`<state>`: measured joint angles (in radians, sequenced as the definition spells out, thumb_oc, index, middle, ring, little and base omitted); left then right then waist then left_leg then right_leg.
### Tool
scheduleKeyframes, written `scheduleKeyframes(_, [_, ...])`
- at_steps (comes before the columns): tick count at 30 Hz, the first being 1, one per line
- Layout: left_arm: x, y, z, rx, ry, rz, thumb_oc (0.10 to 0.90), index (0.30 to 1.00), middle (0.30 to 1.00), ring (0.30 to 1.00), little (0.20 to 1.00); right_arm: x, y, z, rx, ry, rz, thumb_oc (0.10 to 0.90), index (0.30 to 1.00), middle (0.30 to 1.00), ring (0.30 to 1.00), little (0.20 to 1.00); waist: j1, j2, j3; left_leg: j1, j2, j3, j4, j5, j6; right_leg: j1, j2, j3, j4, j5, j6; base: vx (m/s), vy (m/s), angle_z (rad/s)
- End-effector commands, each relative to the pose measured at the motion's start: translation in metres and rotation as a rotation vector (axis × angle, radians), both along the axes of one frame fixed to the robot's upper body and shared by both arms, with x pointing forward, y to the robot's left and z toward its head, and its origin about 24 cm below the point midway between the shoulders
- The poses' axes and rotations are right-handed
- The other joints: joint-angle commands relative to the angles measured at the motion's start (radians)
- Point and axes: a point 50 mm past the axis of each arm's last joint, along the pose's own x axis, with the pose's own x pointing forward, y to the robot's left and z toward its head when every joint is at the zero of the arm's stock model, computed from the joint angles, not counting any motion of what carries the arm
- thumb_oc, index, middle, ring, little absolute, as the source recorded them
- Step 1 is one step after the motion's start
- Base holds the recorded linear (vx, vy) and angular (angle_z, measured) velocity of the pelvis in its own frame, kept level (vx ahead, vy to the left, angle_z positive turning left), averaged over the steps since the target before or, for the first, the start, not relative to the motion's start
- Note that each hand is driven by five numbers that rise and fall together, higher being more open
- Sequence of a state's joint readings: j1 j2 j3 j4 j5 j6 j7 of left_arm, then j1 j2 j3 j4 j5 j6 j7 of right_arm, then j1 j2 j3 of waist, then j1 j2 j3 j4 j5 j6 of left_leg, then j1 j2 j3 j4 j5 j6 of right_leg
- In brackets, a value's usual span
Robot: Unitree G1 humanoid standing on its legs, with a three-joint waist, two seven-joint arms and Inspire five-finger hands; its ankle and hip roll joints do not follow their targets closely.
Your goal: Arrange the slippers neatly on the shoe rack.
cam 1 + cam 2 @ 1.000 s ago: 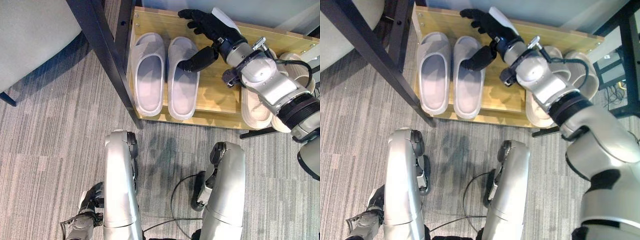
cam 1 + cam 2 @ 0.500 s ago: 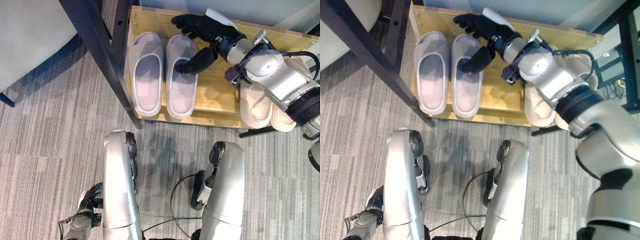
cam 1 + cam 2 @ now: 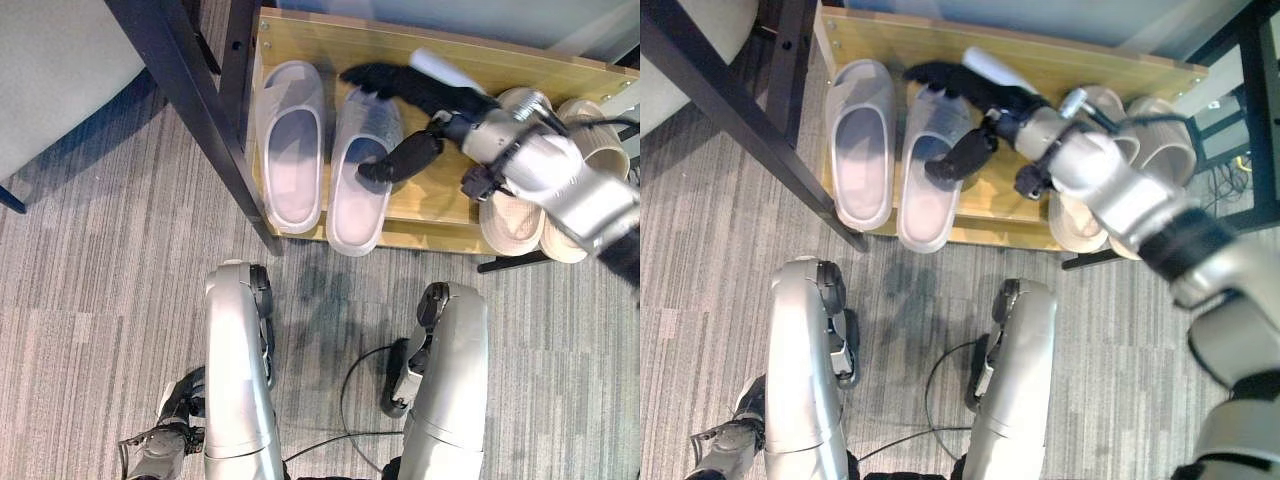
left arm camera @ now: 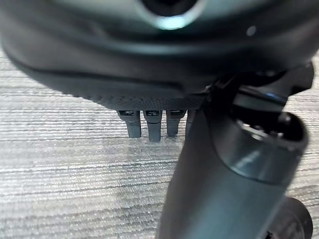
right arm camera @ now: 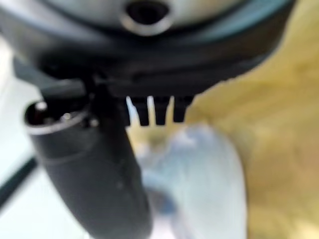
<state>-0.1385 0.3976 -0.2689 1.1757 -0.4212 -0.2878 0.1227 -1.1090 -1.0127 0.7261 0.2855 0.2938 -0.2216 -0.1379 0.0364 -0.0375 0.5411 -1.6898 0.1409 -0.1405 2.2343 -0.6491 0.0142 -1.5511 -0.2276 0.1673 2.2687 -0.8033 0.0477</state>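
We see a light wooden shoe rack (image 3: pixel 440 200) standing on grey striped carpet (image 3: pixel 100 270). Two pale lilac slippers lie on its board, toes toward the back — the left one (image 3: pixel 291 143) sits straight and close to the rack's left edge, while the right one (image 3: pixel 363 168) lies just beside it, slanted, its heel jutting past the front edge of the board. At the rack's right end rests a pair of beige slippers (image 3: pixel 520 205) — side by side, their heels also hanging over the front.
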Motion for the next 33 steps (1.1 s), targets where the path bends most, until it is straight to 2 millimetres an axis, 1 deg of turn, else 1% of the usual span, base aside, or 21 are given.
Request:
scheduleKeyframes(1, [-0.010, -0.011, -0.009, 0.021, 0.044, 0.000, 0.800, 0.900, 0.900, 0.900, 0.900, -0.041, -0.019, 0.089, 0.125, -0.626, -0.169, 0.800, 0.900, 0.900, 0.900, 0.900, 0.026, -0.010, -0.021, 0.120, -0.027, -0.098, -0.051, -0.151, 0.055, -0.019, 0.029, 0.129, -0.051, 0.072, -0.148, 0.00, 0.000, 0.00])
scheduleKeyframes(2, [-0.010, -0.009, -0.008, 0.033, 0.036, 0.009, 0.800, 0.900, 0.900, 0.900, 0.900, -0.043, -0.023, 0.087, 0.170, -0.676, -0.193, 0.800, 0.900, 0.900, 0.900, 0.900, 0.026, -0.008, -0.021, 0.120, -0.030, -0.097, -0.049, -0.152, 0.057, -0.019, 0.031, 0.128, -0.049, 0.071, -0.150, 0.00, 0.000, 0.00])
scheduleKeyframes(4, [-0.007, -0.008, -0.006, 0.055, 0.022, 0.012, 0.800, 0.900, 0.900, 0.900, 0.900, -0.049, -0.022, 0.088, 0.238, -0.741, -0.181, 0.800, 0.900, 0.900, 0.900, 0.900, 0.024, -0.005, -0.021, 0.120, -0.032, -0.095, -0.047, -0.152, 0.060, -0.019, 0.033, 0.126, -0.045, 0.069, -0.150, 0.00, 0.000, 0.00])
scheduleKeyframes(5, [-0.007, -0.007, -0.006, 0.056, 0.022, 0.011, 0.800, 0.900, 0.900, 0.900, 0.900, -0.049, -0.023, 0.088, 0.239, -0.741, -0.182, 0.800, 0.900, 0.900, 0.900, 0.900, 0.025, -0.005, -0.021, 0.120, -0.032, -0.095, -0.047, -0.152, 0.060, -0.019, 0.034, 0.126, -0.044, 0.069, -0.150, 0.00, 0.000, 0.00])
scheduleKeyframes(7, [-0.005, -0.006, -0.003, 0.074, 0.002, 0.017, 0.800, 0.900, 0.900, 0.900, 0.900, -0.052, -0.016, 0.082, 0.330, -0.736, -0.106, 0.800, 0.900, 0.900, 0.900, 0.900, 0.025, -0.004, -0.021, 0.120, -0.033, -0.091, -0.040, -0.152, 0.060, -0.019, 0.037, 0.127, -0.037, 0.070, -0.149, 0.00, 0.000, 0.00])
scheduleKeyframes(9, [-0.005, -0.005, -0.003, 0.077, 0.000, 0.020, 0.800, 0.900, 0.900, 0.900, 0.900, -0.053, -0.013, 0.080, 0.345, -0.718, -0.071, 0.800, 0.900, 0.900, 0.900, 0.900, 0.025, -0.005, -0.021, 0.120, -0.033, -0.091, -0.038, -0.152, 0.060, -0.019, 0.037, 0.128, -0.034, 0.069, -0.148, 0.00, 0.000, 0.00])
scheduleKeyframes(10, [-0.007, -0.004, -0.003, 0.076, 0.002, 0.030, 0.800, 0.900, 0.900, 0.900, 0.900, -0.061, -0.006, 0.078, 0.323, -0.711, 0.000, 0.800, 0.900, 0.900, 0.900, 0.900, 0.023, -0.006, -0.021, 0.120, -0.035, -0.094, -0.030, -0.153, 0.060, -0.019, 0.038, 0.130, -0.025, 0.067, -0.147, 0.00, 0.000, 0.00])
scheduleKeyframes(12, [-0.007, -0.004, -0.003, 0.076, -0.001, 0.032, 0.800, 0.900, 0.900, 0.900, 0.900, -0.065, -0.003, 0.075, 0.315, -0.712, 0.030, 0.800, 0.900, 0.900, 0.900, 0.900, 0.023, -0.007, -0.021, 0.120, -0.035, -0.093, -0.030, -0.153, 0.059, -0.019, 0.037, 0.130, -0.024, 0.066, -0.146, 0.00, 0.000, 0.00])
scheduleKeyframes(13, [-0.008, -0.005, -0.004, 0.072, 0.001, 0.037, 0.800, 0.900, 0.900, 0.900, 0.900, -0.075, 0.001, 0.072, 0.258, -0.743, 0.060, 0.800, 0.900, 0.900, 0.900, 0.900, 0.016, -0.009, -0.021, 0.120, -0.036, -0.094, -0.025, -0.153, 0.059, -0.019, 0.038, 0.131, -0.019, 0.062, -0.147, 0.00, 0.000, 0.00])
scheduleKeyframes(14, [-0.009, -0.006, -0.005, 0.073, 0.002, 0.035, 0.800, 0.900, 0.900, 0.900, 0.900, -0.081, 0.002, 0.069, 0.231, -0.758, 0.067, 0.800, 0.900, 0.900, 0.900, 0.900, 0.015, -0.011, -0.021, 0.120, -0.037, -0.093, -0.022, -0.154, 0.059, -0.019, 0.039, 0.132, -0.017, 0.062, -0.147, 0.00, 0.000, 0.00])
scheduleKeyframes(15, [-0.009, -0.008, -0.006, 0.073, 0.005, 0.034, 0.800, 0.900, 0.900, 0.900, 0.900, -0.087, 0.004, 0.063, 0.200, -0.773, 0.084, 0.800, 0.900, 0.900, 0.900, 0.900, 0.009, -0.014, -0.021, 0.120, -0.035, -0.091, -0.022, -0.158, 0.061, -0.019, 0.037, 0.129, -0.017, 0.059, -0.148, 0.00, 0.000, 0.00])
scheduleKeyframes(19, [-0.008, -0.011, -0.006, 0.080, 0.004, 0.026, 0.800, 0.900, 0.900, 0.900, 0.900, -0.098, 0.007, 0.046, 0.184, -0.736, 0.135, 0.800, 0.900, 0.900, 0.900, 0.900, 0.002, -0.021, -0.021, 0.120, -0.037, -0.092, -0.022, -0.155, 0.059, -0.019, 0.041, 0.129, -0.016, 0.061, -0.146, 0.00, 0.000, 0.00])
scheduleKeyframes(20, [-0.008, -0.011, -0.006, 0.082, 0.003, 0.025, 0.800, 0.900, 0.900, 0.900, 0.900, -0.099, 0.006, 0.046, 0.184, -0.737, 0.134, 0.800, 0.900, 0.900, 0.900, 0.900, 0.002, -0.021, -0.021, 0.120, -0.037, -0.091, -0.021, -0.157, 0.060, -0.019, 0.038, 0.128, -0.015, 0.058, -0.148, 0.00, 0.000, 0.00])
scheduleKeyframes(22, [-0.007, -0.012, -0.006, 0.079, 0.001, 0.033, 0.800, 0.900, 0.900, 0.900, 0.900, -0.103, 0.004, 0.037, 0.219, -0.713, 0.150, 0.800, 0.900, 0.900, 0.900, 0.900, -0.003, -0.023, -0.021, 0.120, -0.038, -0.092, -0.021, -0.156, 0.061, -0.019, 0.039, 0.129, -0.013, 0.056, -0.149, 0.00, 0.000, 0.00])
scheduleKeyframes(24, [-0.008, -0.011, -0.006, 0.083, 0.000, 0.054, 0.800, 0.900, 0.900, 0.900, 0.900, -0.113, 0.000, 0.028, 0.263, -0.722, 0.154, 0.800, 0.900, 0.900, 0.900, 0.900, -0.015, -0.026, -0.021, 0.120, -0.039, -0.091, -0.021, -0.154, 0.060, -0.019, 0.044, 0.129, -0.012, 0.058, -0.147, 0.00, 0.000, 0.00])
scheduleKeyframes(27, [-0.008, -0.011, -0.006, 0.086, 0.001, 0.057, 0.800, 0.900, 0.900, 0.900, 0.900, -0.117, -0.001, 0.024, 0.284, -0.726, 0.152, 0.800, 0.900, 0.900, 0.900, 0.900, -0.016, -0.028, -0.021, 0.120, -0.038, -0.089, -0.022, -0.156, 0.062, -0.019, 0.042, 0.129, -0.012, 0.054, -0.149, 0.00, 0.000, 0.00])
scheduleKeyframes(28, [-0.011, -0.011, -0.007, 0.089, 0.008, 0.064, 0.800, 0.900, 0.900, 0.900, 0.900, -0.122, -0.004, 0.010, 0.341, -0.695, 0.159, 0.800, 0.900, 0.900, 0.900, 0.900, -0.023, -0.031, -0.021, 0.120, -0.038, -0.086, -0.022, -0.156, 0.063, -0.019, 0.043, 0.130, -0.012, 0.055, -0.149, 0.01, -0.002, -0.04])
scheduleKeyframes(30, [-0.012, -0.011, -0.008, 0.089, 0.009, 0.071, 0.800, 0.900, 0.900, 0.900, 0.900, -0.127, -0.002, -0.002, 0.363, -0.664, 0.172, 0.800, 0.900, 0.900, 0.900, 0.900, -0.029, -0.033, -0.021, 0.120, -0.038, -0.084, -0.024, -0.152, 0.061, -0.019, 0.049, 0.131, -0.015, 0.059, -0.146, 0.00, -0.010, -0.04])
scheduleKeyframes(31, [-0.012, -0.012, -0.008, 0.092, 0.011, 0.073, 0.800, 0.900, 0.900, 0.900, 0.900, -0.131, 0.002, -0.014, 0.357, -0.615, 0.190, 0.800, 0.900, 0.900, 0.900, 0.900, -0.033, -0.035, -0.021, 0.120, -0.040, -0.084, -0.022, -0.152, 0.062, -0.019, 0.050, 0.130, -0.014, 0.057, -0.146, 0.00, 0.000, 0.00])
scheduleKeyframes(32, [-0.012, -0.012, -0.008, 0.093, 0.010, 0.072, 0.800, 0.900, 0.900, 0.900, 0.900, -0.132, 0.002, -0.014, 0.357, -0.616, 0.189, 0.800, 0.900, 0.900, 0.900, 0.900, -0.033, -0.035, -0.021, 0.120, -0.040, -0.084, -0.021, -0.155, 0.063, -0.019, 0.048, 0.129, -0.014, 0.055, -0.148, 0.00, 0.000, 0.00])
scheduleKeyframes(33, [-0.013, -0.013, -0.009, 0.092, 0.014, 0.070, 0.800, 0.900, 0.900, 0.900, 0.900, -0.132, 0.002, -0.019, 0.359, -0.593, 0.190, 0.800, 0.900, 0.900, 0.900, 0.900, -0.034, -0.035, -0.021, 0.120, -0.041, -0.084, -0.021, -0.152, 0.062, -0.019, 0.051, 0.129, -0.013, 0.057, -0.147, 0.00, 0.000, 0.00])
